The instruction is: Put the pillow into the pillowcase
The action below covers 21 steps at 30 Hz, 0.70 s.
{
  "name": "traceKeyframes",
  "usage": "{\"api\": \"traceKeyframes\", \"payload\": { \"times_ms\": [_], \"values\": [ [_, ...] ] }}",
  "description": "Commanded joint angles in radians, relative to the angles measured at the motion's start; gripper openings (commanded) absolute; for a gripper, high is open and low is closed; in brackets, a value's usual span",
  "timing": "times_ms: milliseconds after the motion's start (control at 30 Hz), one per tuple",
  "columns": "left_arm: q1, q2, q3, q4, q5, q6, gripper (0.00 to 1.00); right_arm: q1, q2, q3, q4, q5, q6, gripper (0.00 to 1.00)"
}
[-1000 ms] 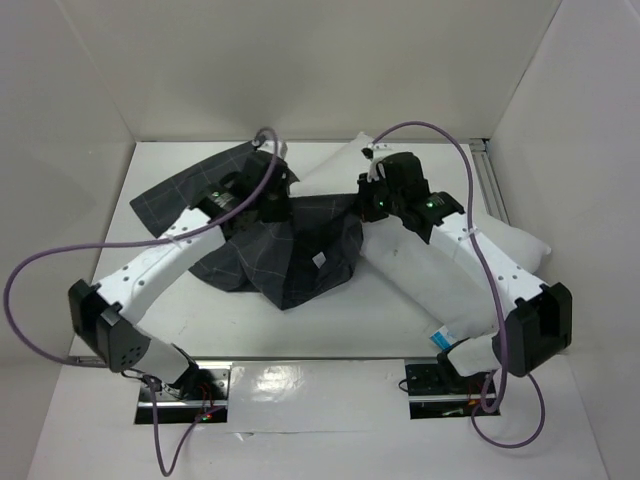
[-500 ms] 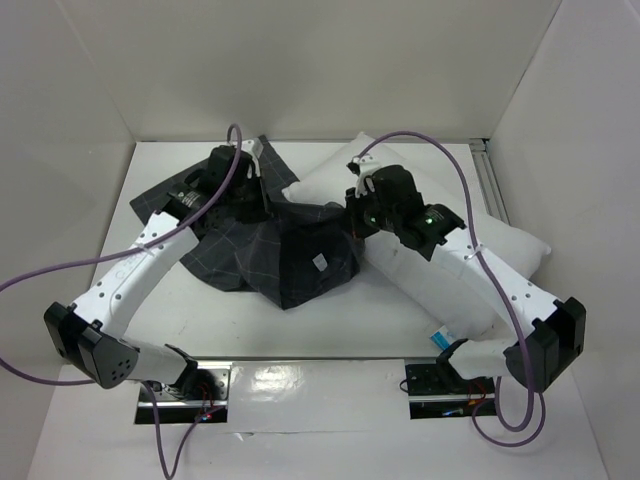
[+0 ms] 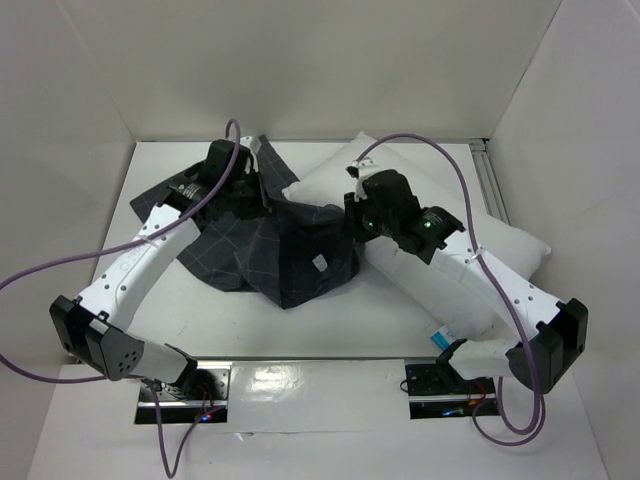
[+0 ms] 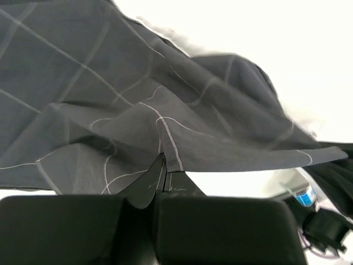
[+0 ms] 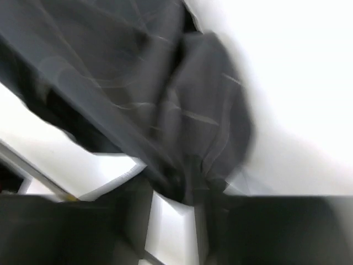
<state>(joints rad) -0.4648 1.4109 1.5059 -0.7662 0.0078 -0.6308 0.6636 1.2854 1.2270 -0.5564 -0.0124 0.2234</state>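
Observation:
The dark grey checked pillowcase (image 3: pixel 270 250) lies bunched over the near-left end of the white pillow (image 3: pixel 440 275), which runs diagonally from the far middle to the right. My left gripper (image 3: pixel 248 185) is shut on the pillowcase's hem at its far left, and the left wrist view shows the seam (image 4: pixel 171 146) pinched between the jaws. My right gripper (image 3: pixel 355 222) is opening on the pillowcase's right edge, against the pillow; its wrist view is blurred, with dark fabric (image 5: pixel 182 132) bunched between the fingers. A blue-and-white tag (image 3: pixel 440 340) shows at the pillow's near edge.
White walls enclose the table at the left, back and right. A metal rail (image 3: pixel 490 180) runs along the right side. Purple cables (image 3: pixel 60 270) loop off both arms. The arm bases (image 3: pixel 180 385) stand at the near edge.
Both grippers have shifted left with the pillowcase: the left one moved toward the far left, the right one moved left and nearer. The fabric has been drawn along the pillow's end.

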Motion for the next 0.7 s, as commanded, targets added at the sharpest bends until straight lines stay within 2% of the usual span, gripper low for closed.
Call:
{"api": "traceKeyframes", "payload": {
  "times_ms": [0, 33, 100, 167, 300, 400, 667],
  "values": [
    [0.060, 0.011, 0.057, -0.016, -0.081, -0.007, 0.00, -0.007, -0.035, 0.103, -0.149, 0.106, -0.007, 0.46],
    [0.072, 0.011, 0.057, -0.025, -0.081, -0.007, 0.00, -0.007, -0.035, 0.124, -0.172, 0.141, -0.007, 0.64],
    [0.093, 0.022, 0.066, -0.025, -0.071, -0.018, 0.00, -0.007, -0.046, 0.163, -0.221, 0.189, 0.002, 0.89],
    [0.094, 0.031, 0.086, -0.025, -0.071, -0.018, 0.00, -0.007, -0.046, 0.222, -0.253, 0.265, 0.011, 0.98],
    [0.094, 0.043, 0.119, -0.025, -0.049, -0.009, 0.00, -0.054, 0.020, 0.313, -0.274, 0.371, 0.031, 1.00],
    [0.084, 0.052, 0.143, -0.025, -0.049, -0.009, 0.00, -0.113, 0.129, 0.364, -0.274, 0.387, 0.040, 1.00],
    [0.040, 0.086, 0.203, -0.073, -0.091, 0.000, 0.00, -0.216, 0.515, 0.422, -0.201, 0.416, 0.088, 1.00]
  ]
}}
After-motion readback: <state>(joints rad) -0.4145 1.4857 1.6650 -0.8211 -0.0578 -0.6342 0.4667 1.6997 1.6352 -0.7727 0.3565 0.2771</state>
